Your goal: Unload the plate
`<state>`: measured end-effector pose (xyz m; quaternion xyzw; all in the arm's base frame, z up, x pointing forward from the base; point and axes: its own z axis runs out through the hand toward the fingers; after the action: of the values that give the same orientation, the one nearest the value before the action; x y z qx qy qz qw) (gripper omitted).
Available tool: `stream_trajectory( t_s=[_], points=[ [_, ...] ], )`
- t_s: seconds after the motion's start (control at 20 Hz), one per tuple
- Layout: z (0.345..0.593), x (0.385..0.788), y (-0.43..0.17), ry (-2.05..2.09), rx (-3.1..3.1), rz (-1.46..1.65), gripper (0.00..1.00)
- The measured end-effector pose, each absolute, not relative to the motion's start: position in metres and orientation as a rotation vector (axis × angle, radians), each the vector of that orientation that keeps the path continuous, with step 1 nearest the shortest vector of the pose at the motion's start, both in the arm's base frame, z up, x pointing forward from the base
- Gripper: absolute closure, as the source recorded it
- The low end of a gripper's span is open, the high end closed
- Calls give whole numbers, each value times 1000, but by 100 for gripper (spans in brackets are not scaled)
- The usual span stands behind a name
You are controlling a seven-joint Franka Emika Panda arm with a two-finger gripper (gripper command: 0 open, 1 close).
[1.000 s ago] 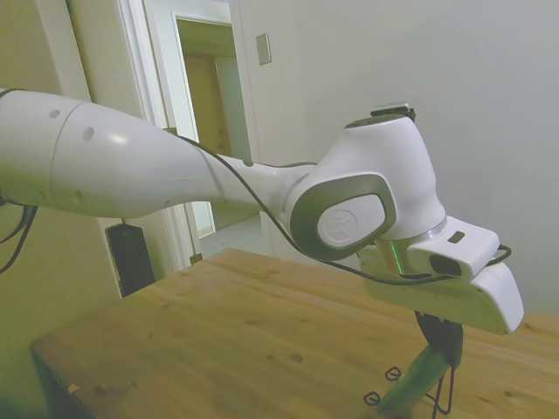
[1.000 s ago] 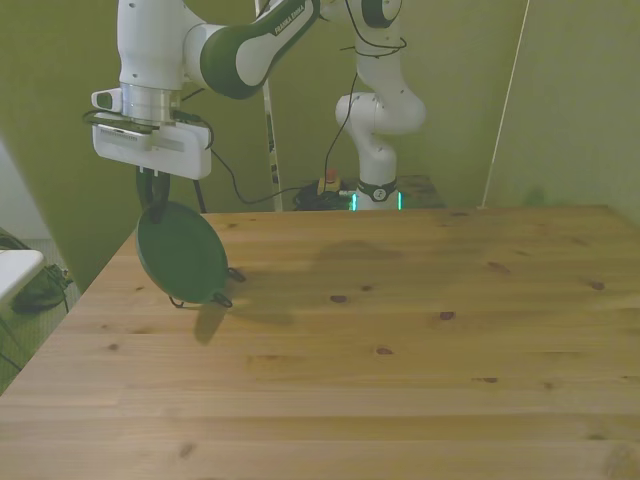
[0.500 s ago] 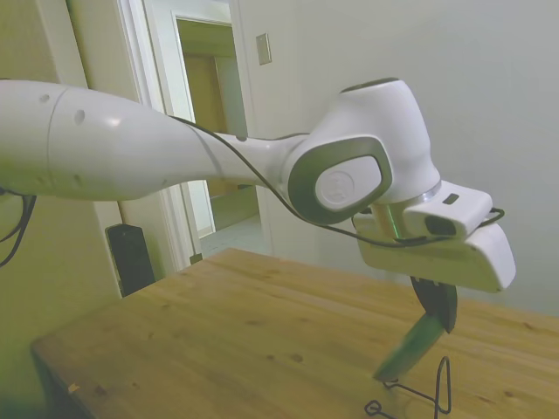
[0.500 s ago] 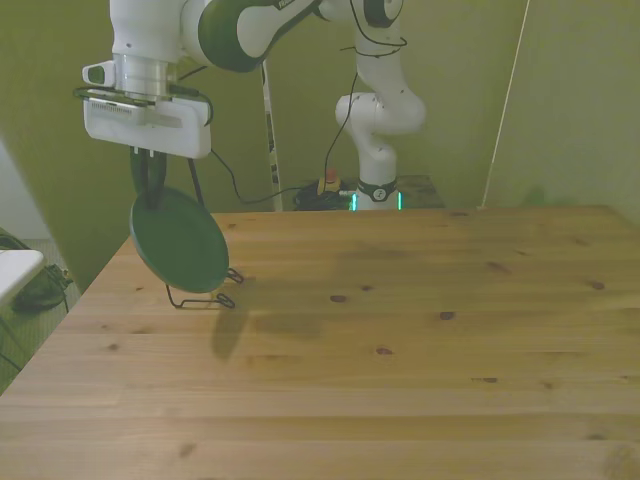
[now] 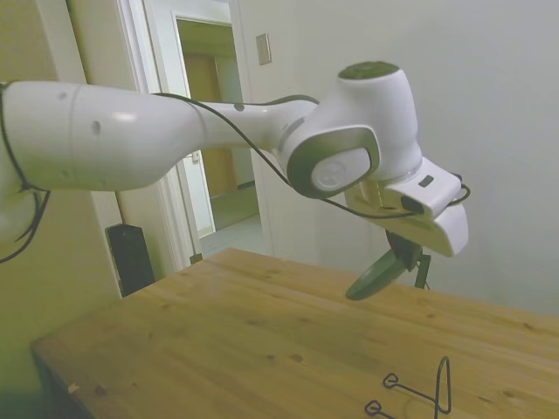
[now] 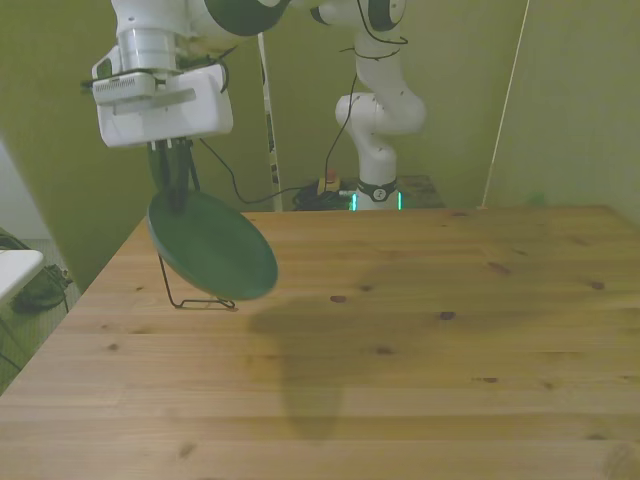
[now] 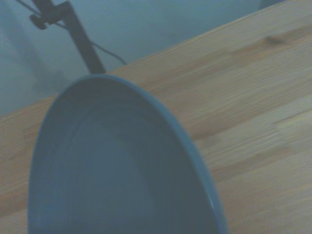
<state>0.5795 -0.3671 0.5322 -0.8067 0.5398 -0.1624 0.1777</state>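
The dark green plate (image 6: 213,246) hangs tilted in the air, held by its upper rim in my gripper (image 6: 176,196), which is shut on it. In the side view the plate (image 5: 373,278) shows edge-on, well above the table, under the gripper (image 5: 403,258). The wrist view is filled by the plate's hollow face (image 7: 112,170), with the wooden table behind it. The thin black wire rack (image 6: 200,296) stands on the table below and behind the plate, at the front view's left; in the side view the rack (image 5: 421,390) is low at the right, with nothing in it.
The wooden table (image 6: 420,330) spreads wide toward the front view's right. A cable and a thin pole (image 6: 268,130) run behind the table's far edge. In the side view a doorway (image 5: 210,131) and wall lie beyond the table.
The plate has been lifted up out of the wire rack and carried a little toward the front view's right. It has tipped from nearly upright to a flatter slant.
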Motion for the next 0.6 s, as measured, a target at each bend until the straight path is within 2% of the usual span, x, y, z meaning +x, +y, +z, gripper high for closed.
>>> stream_trajectory(
  t_s=[0.35,0.6],
  points=[
    [459,636,-345,1445,-2194,-229,100],
    [414,650,-349,1456,-2197,-155,100]
  ],
)
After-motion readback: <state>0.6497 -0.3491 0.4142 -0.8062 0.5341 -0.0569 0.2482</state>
